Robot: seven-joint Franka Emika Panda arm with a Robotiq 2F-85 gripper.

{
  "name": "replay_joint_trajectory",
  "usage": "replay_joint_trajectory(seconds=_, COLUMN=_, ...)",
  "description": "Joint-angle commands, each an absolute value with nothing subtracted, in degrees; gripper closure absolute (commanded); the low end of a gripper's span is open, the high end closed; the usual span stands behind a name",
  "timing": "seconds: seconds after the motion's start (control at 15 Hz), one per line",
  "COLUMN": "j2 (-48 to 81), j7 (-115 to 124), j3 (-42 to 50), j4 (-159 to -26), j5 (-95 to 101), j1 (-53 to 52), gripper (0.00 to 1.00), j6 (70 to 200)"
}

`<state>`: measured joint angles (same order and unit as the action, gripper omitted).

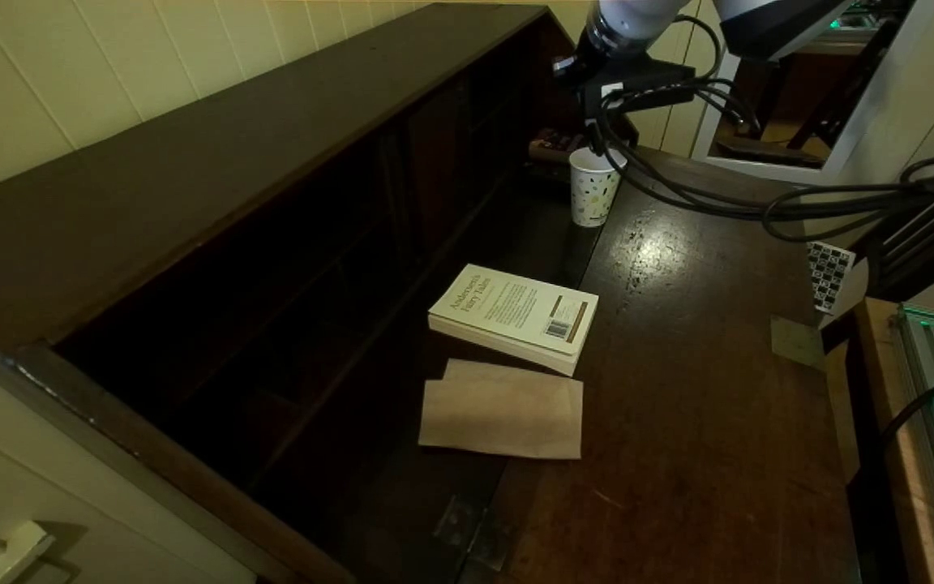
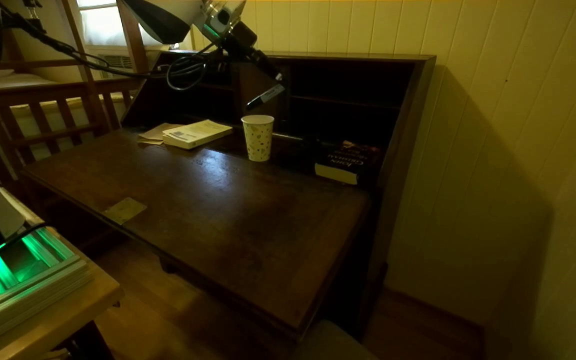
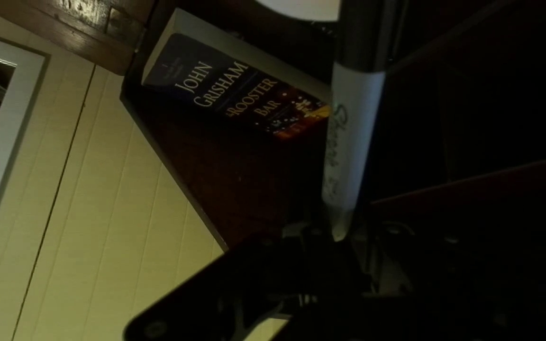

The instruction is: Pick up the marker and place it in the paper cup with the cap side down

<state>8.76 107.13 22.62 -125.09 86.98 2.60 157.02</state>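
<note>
My gripper (image 2: 278,76) is shut on the marker (image 2: 265,96), holding it by its bare end. The marker is white with a black cap and slants, cap end lower. In the wrist view the marker (image 3: 351,137) stretches up from between the dark fingertips (image 3: 338,232), the cap (image 3: 362,38) farthest from them. The paper cup (image 2: 258,139), white with a speckled print, stands upright on the desk. In an exterior view the cap end hangs just above its rim, apart from it. The cup (image 1: 594,195) also shows under the gripper; only a bit of it (image 3: 304,7) shows in the wrist view.
A white book (image 1: 513,318) lies on the desk beside a folded brown paper (image 1: 501,414). A dark John Grisham book (image 2: 345,162) lies near the desk's end panel. Dark shelves (image 2: 348,82) rise behind the cup. Loose cables (image 1: 710,195) hang from the arm.
</note>
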Motion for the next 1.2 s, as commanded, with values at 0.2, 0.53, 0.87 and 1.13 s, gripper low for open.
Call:
replay_joint_trajectory(seconds=0.2, j2=8.3, j7=109.2, j3=22.4, j4=-125.2, j5=91.4, j1=1.1, gripper=0.96, j6=151.1)
replay_joint_trajectory(seconds=0.53, j2=8.0, j7=111.7, j3=17.1, j4=-125.4, j5=95.8, j1=3.3, gripper=0.96, j6=143.7)
replay_joint_trajectory(seconds=0.87, j2=8.8, j7=115.3, j3=11.9, j4=-125.8, j5=100.1, j1=4.6, gripper=0.96, j6=137.9)
replay_joint_trajectory(seconds=1.13, j2=8.6, j7=116.8, j3=10.0, j4=-127.5, j5=103.6, j1=5.7, gripper=0.96, j6=136.6)
